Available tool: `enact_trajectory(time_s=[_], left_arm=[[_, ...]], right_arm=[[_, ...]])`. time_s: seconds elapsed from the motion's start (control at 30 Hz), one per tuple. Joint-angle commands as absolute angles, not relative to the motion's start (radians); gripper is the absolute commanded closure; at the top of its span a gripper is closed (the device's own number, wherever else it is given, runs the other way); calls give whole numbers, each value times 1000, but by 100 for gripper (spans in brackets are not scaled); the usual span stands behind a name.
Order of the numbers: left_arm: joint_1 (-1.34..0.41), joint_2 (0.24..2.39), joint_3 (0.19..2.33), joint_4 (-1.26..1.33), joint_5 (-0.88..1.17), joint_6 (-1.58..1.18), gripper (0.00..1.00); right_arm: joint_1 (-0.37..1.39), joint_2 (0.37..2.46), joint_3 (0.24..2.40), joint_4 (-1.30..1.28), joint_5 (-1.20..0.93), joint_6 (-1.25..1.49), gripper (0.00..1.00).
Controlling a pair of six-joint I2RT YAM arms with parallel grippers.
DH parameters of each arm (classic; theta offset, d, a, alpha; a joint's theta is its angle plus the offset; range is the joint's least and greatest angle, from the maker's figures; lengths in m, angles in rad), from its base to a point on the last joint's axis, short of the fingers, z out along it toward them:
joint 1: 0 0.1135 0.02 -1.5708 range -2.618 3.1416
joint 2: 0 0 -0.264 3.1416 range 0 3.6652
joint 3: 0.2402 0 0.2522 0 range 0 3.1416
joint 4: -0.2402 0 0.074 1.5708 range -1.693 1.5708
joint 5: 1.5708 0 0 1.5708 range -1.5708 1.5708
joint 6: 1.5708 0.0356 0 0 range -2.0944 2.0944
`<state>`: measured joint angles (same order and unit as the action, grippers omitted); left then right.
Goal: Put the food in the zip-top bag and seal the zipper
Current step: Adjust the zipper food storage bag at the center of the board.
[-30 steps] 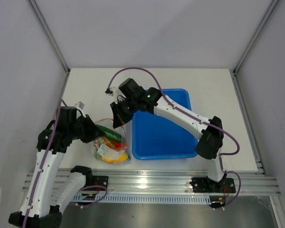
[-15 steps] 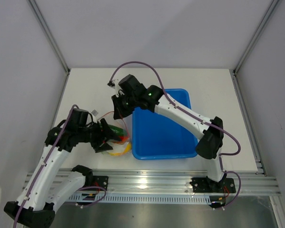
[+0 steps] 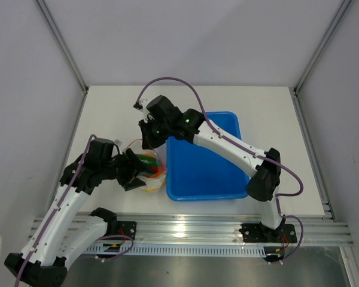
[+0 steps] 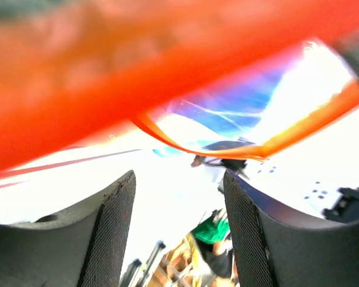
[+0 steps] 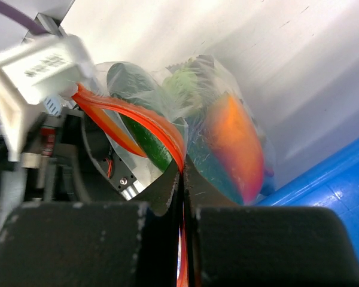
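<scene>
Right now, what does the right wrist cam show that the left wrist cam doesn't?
Right wrist only: the right pincer shut on the zipper, the long green vegetable and an orange fruit inside the zip-top bag, and a corner of the blue tub. Left wrist only: the left pincer open with nothing between its fingers, the strip a blur close in front of it. Both: the red-orange zipper and clear bag film.

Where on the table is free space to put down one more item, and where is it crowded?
Free: the table strip between the blue tub and the back wall, and the far corner right of the tub. Crowded: left of the tub, where the left hand and the right hand, pinching the zipper, surround the zip-top bag.
</scene>
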<state>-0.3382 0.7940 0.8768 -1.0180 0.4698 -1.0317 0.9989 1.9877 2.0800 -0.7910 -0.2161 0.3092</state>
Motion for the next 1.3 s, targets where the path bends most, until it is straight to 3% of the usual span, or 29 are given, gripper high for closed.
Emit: enact_trajectory(time_s=[0.0,0.83,1.03,1.27], left_arm=[[-344,721,885,-963,419,-1149,37],[-472,936,905,-937,284,-1609,40],[-472,858,882,-899,216,-1675,45],[-471,842,868,-888,210,-1686,44]], right_arm=[[1005,1930,2094,-758,-190,290,100],[1012,1924,2086,-762,-55,367,100],[1014,1921,2077,-762,-61,356,100],[1014,1922,2074,-756,-67,350,100]])
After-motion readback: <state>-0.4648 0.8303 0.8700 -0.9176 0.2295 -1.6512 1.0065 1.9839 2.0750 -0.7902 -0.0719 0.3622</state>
